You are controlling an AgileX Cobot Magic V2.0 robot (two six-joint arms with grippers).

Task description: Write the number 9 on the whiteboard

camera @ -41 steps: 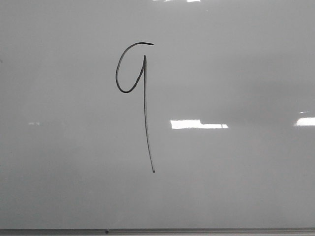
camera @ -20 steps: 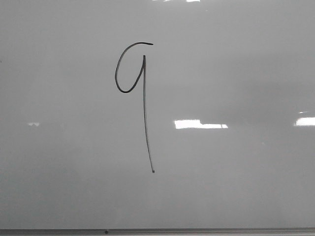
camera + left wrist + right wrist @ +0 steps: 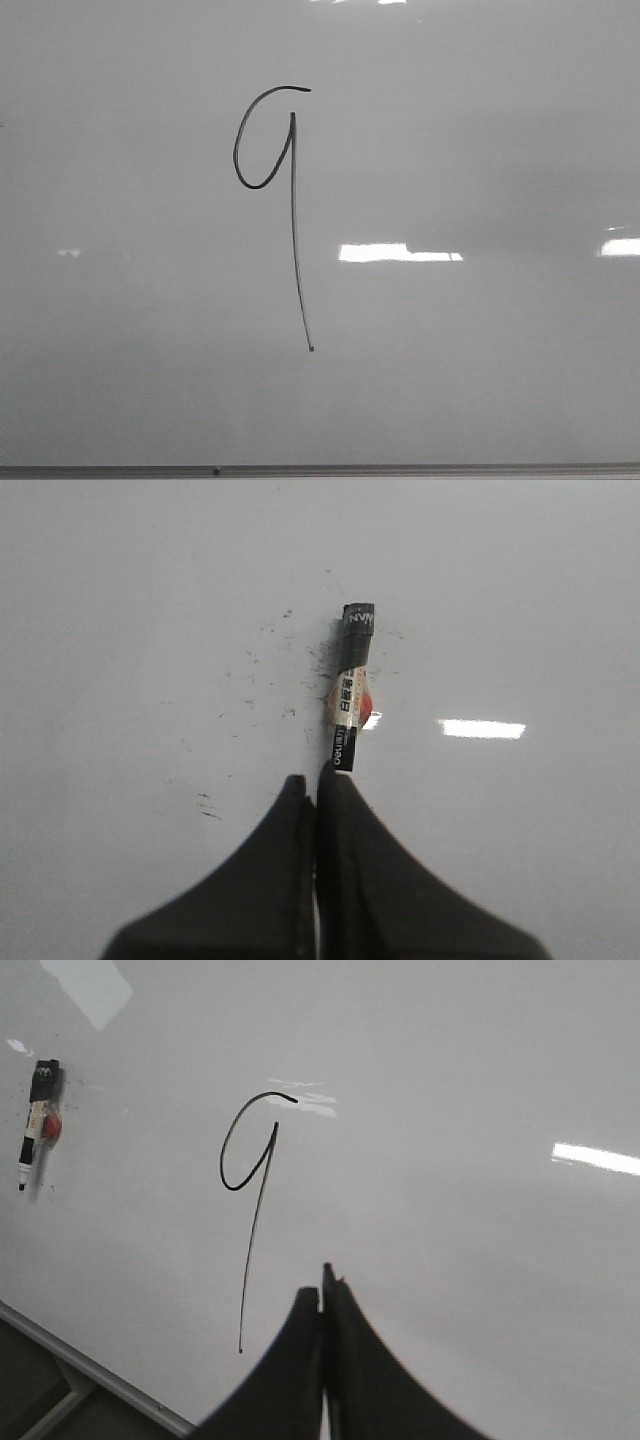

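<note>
Black looped number 9 (image 3: pixel 290 200) on glossy whiteboard (image 3: pixel 480 380)

We read a thin black marker-drawn number 9 (image 3: pixel 290 200) on the glossy pale grey whiteboard (image 3: pixel 480 130). The black-capped white marker (image 3: pixel 348 695) carries white letters on its cap and a printed label, too blurred for us.

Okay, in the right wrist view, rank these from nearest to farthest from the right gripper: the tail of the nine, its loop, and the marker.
From the right gripper, its fingers together:
1. Tail of the nine: closest, just beside the fingertips, running toward the whiteboard's edge strip.
2. Loop of the nine: farther up the board, above the tail.
3. Marker: farthest, out at the board's far side beyond the loop.
</note>
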